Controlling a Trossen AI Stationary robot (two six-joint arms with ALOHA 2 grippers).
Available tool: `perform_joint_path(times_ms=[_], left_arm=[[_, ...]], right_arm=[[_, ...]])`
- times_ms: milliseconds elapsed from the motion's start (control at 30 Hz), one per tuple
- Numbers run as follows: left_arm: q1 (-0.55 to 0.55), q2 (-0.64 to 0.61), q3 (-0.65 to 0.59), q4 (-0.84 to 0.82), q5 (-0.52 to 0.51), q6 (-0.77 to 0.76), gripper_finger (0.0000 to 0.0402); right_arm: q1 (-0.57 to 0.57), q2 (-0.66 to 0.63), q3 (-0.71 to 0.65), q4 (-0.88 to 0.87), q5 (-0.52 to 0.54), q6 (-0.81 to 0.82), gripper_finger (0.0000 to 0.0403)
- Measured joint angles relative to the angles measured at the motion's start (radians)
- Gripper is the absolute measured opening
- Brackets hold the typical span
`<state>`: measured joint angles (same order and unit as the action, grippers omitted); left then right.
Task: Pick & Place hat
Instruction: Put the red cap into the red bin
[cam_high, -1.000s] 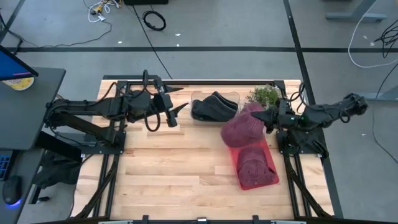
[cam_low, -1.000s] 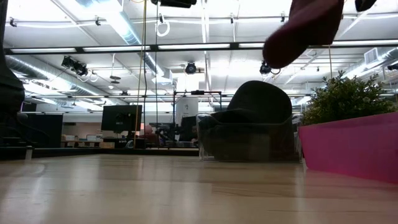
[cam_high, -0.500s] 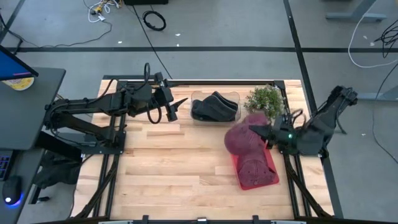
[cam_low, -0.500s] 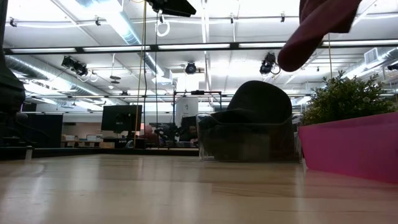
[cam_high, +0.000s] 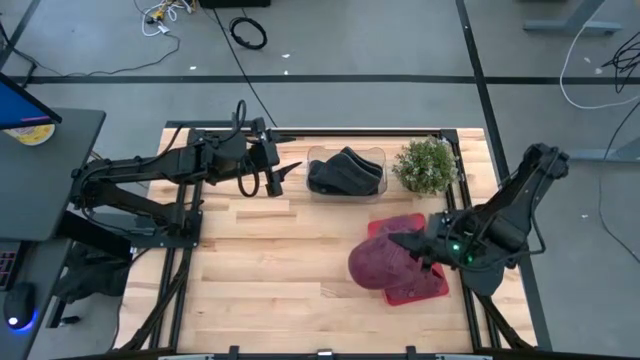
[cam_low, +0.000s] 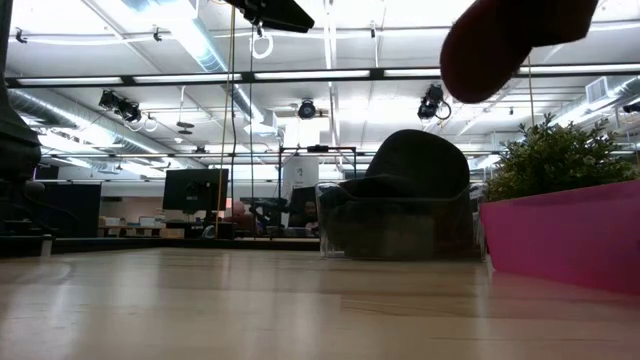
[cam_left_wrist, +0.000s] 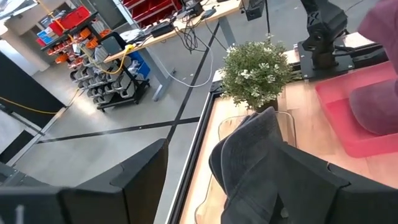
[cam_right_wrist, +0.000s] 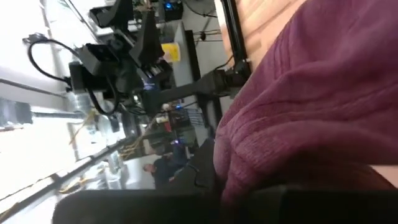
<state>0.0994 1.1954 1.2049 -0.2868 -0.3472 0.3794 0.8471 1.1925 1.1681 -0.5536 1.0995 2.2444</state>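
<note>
My right gripper (cam_high: 418, 248) is shut on a maroon knit hat (cam_high: 375, 262), held in the air over the near-left part of the pink tray (cam_high: 432, 288). In the low view the hat (cam_low: 500, 40) hangs at the top, well above the table. It fills the right part of the right wrist view (cam_right_wrist: 311, 93). A second maroon hat (cam_left_wrist: 376, 109) lies in the tray. A dark hat (cam_high: 345, 170) sits in a clear container. My left gripper (cam_high: 282, 177) waits open near the far-left part of the table, beside that container. My right gripper holds the maroon hat by its right-hand edge (cam_high: 402, 246), coming roughly level from the table's right. The hat is lifted clear and bulges out to the left of the fingers. The hat's own cloth (cam_right_wrist: 292, 155) hides the place of contact in the wrist view.
A potted plant (cam_high: 425, 163) stands at the far edge, right of the clear container (cam_low: 400, 235). The pink tray's wall (cam_low: 560, 235) rises on the right in the low view. Bare wooden tabletop (cam_high: 280, 260) stretches left of the tray.
My right gripper has carried the maroon hat from beside the plant toward the table's near edge, ending over the pink tray's near-left part. It has stayed shut on the hat, which remains lifted clear. My left arm has barely shifted.
</note>
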Motion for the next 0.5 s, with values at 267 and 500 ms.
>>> perform_joint_path(times_ms=[267, 500], left_arm=[[-0.001, 0.0, 0.0, 0.001, 0.031, -0.008, 0.0277], [-0.002, 0.0, 0.0, 0.001, 0.031, -0.06, 0.0277]], right_arm=[[-0.073, 0.015, 0.303, -0.566, -0.161, 0.001, 0.0005], [-0.16, 0.016, 0.418, -0.914, -0.415, -0.017, 0.0005]])
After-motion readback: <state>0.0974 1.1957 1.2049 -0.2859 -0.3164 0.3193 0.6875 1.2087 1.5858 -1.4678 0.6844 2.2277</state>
